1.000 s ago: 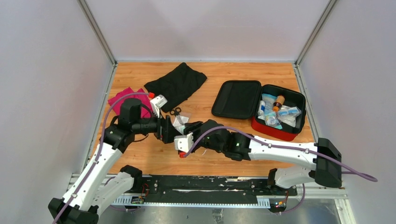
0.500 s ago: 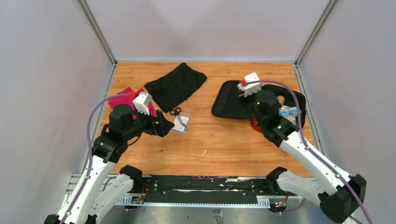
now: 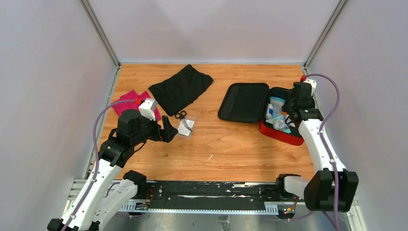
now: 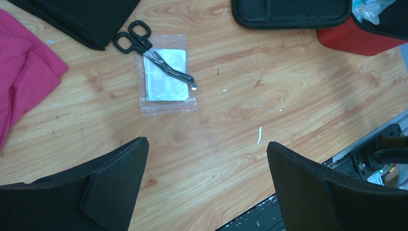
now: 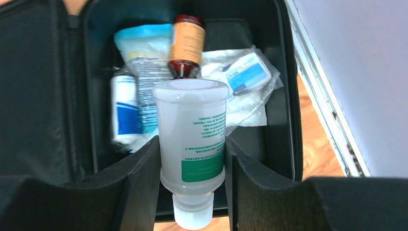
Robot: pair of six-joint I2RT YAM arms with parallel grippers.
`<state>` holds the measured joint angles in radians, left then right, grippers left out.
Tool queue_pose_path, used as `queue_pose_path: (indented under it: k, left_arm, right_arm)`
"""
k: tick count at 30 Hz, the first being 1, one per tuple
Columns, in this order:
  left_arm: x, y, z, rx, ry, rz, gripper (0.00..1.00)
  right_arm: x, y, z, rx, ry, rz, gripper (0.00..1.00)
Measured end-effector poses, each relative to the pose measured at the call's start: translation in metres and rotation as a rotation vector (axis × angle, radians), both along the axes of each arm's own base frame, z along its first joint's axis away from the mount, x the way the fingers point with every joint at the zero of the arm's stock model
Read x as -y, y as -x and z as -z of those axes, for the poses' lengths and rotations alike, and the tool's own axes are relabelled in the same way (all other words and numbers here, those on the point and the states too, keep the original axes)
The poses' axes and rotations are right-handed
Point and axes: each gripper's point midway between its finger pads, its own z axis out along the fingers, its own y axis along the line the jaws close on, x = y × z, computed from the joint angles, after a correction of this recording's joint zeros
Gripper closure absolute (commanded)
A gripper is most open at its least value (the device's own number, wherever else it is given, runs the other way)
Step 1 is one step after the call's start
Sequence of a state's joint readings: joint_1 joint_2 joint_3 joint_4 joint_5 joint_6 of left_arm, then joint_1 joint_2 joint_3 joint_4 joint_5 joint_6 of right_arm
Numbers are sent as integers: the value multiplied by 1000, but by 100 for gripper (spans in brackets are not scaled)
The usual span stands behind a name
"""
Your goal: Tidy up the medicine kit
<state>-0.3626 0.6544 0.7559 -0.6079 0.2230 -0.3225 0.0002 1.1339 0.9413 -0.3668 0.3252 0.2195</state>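
The medicine kit [image 3: 284, 135] lies open at about 3 o'clock on the wooden table [image 3: 231, 154], its black-lined lid [image 3: 244, 102] folded flat toward 9 o'clock. In the right wrist view, its black tray [image 5: 284, 96] holds an amber bottle [image 5: 185, 45] with an orange label at 12 o'clock and a blue-and-white packet [image 5: 144, 62] beside it toward 9 o'clock. A white-and-blue roll [image 5: 124, 110] lies lower at 9 o'clock, and clear-wrapped packs [image 5: 243, 72] are piled toward 2 o'clock. The case's outer wall is red and its corners are rounded.

The right gripper [image 5: 191, 144] hangs over the tray, clamped on a translucent white bottle [image 5: 191, 115] with a green label. The left gripper [image 4: 206, 144] spreads wide with nothing between its fingers, above bare wood. At its 11 o'clock, black-handled scissors [image 4: 149, 48] lie across a clear bag [image 4: 166, 82]. A black cloth [image 3: 182, 87] and a magenta cloth [image 3: 126, 100] lie toward 10 o'clock on the table.
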Motion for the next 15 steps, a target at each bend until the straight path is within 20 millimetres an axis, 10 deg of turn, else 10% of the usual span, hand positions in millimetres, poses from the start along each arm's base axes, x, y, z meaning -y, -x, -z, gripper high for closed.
queue_pose_path:
  k: [15]
  left_arm:
    - [4, 1, 0, 11, 16, 22, 0]
  right_arm:
    - [35, 7, 68, -204, -97, 129, 72]
